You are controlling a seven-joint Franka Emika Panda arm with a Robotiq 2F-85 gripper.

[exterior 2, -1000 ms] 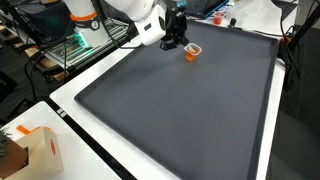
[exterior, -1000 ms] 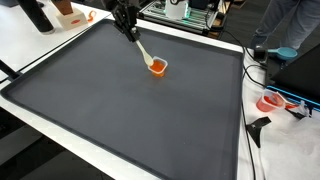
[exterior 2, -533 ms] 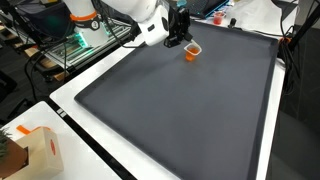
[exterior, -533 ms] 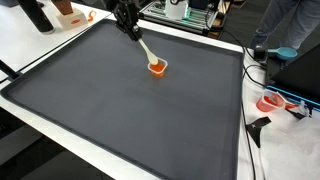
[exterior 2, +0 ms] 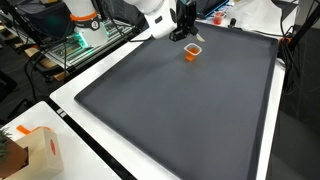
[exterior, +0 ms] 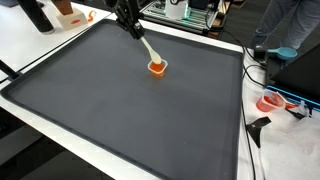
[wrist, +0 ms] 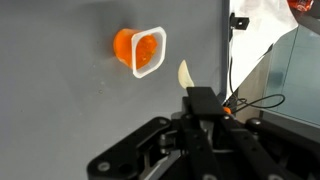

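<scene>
A small orange cup with a white rim (exterior: 157, 67) (exterior 2: 192, 52) (wrist: 140, 50) stands on the dark grey mat (exterior: 130, 110) near its far edge. My gripper (exterior: 129, 22) (exterior 2: 184, 27) (wrist: 201, 101) hangs above and beside the cup, shut on a pale cream spoon (exterior: 146, 48) (wrist: 184, 76). In an exterior view the spoon slants down from the fingers towards the cup's rim. In the wrist view its tip shows just past the black fingers, apart from the cup. The tip does not touch the cup.
The mat lies on a white table (exterior: 20, 45). A dark bottle (exterior: 36, 15) and an orange-white object (exterior: 68, 13) stand at one corner. A person (exterior: 290, 25), cables and a red-white item (exterior: 272, 101) are beside the table. A cardboard box (exterior 2: 30, 152) sits near the same corner.
My gripper has moved up and across towards the mat's far edge, carrying the spoon with it. The orange cup has stayed where it was.
</scene>
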